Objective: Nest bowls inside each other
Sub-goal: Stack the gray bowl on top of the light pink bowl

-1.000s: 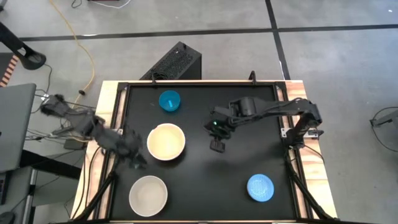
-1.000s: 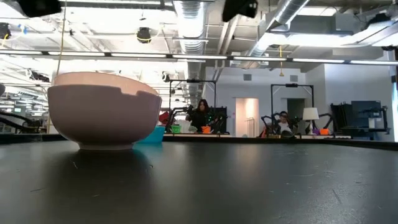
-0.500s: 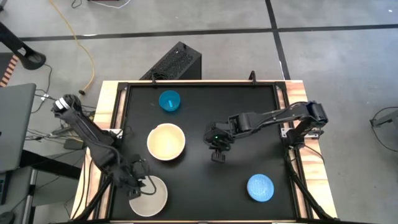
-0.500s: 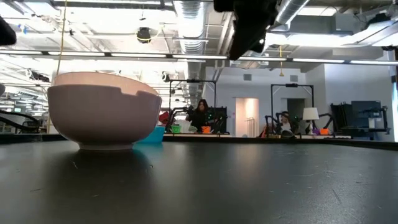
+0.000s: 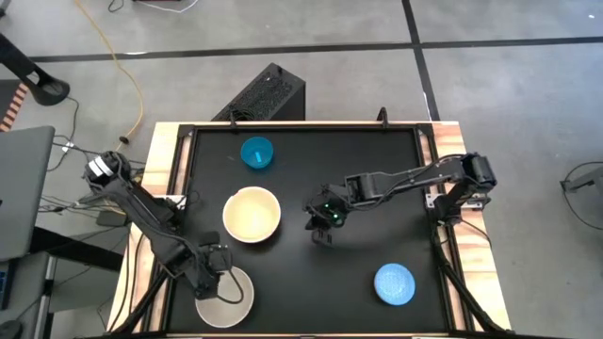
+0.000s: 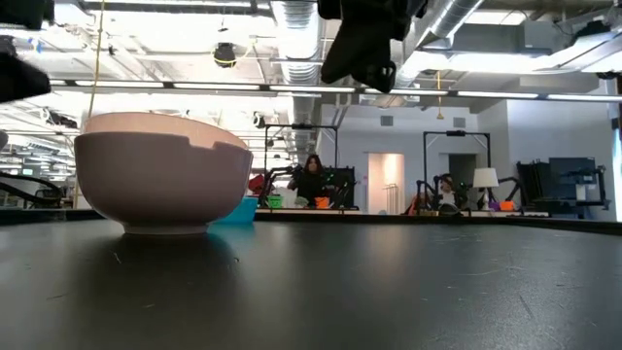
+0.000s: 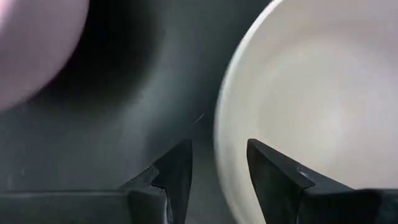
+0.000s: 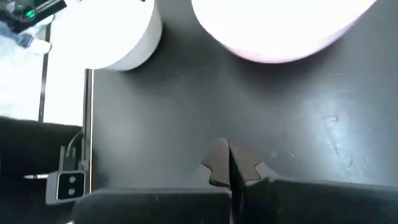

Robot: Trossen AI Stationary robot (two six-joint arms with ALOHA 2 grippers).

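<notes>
The white bowl point(image 5: 229, 299) stands on its base at the table's near left. My left gripper point(image 5: 213, 270) is open over that bowl's far-left rim. In the left wrist view the rim point(image 7: 219, 143) runs between the two fingers, one outside the bowl and one over its inside, with a gap on each side. A cream bowl point(image 5: 252, 214) stands mid-table; its wall looks pale pink in the low view point(image 6: 160, 180). A teal bowl point(image 5: 256, 153) is at the far side and a light blue bowl point(image 5: 395, 283) at the near right. My right gripper point(image 5: 321, 230) hangs shut over bare table to the right of the cream bowl.
The black table top point(image 5: 377, 188) has a raised frame around it. Open room lies between the cream bowl and the light blue bowl. A black box point(image 5: 264, 92) and cables lie on the floor beyond the far edge. People sit far back in the room point(image 6: 313, 180).
My left gripper has swung from beside the cream bowl toward the table's near edge and come down, tipping more steeply, until it stands over the white bowl's rim. My right gripper has sunk a little over the middle of the table, still shut. No bowl has moved.
</notes>
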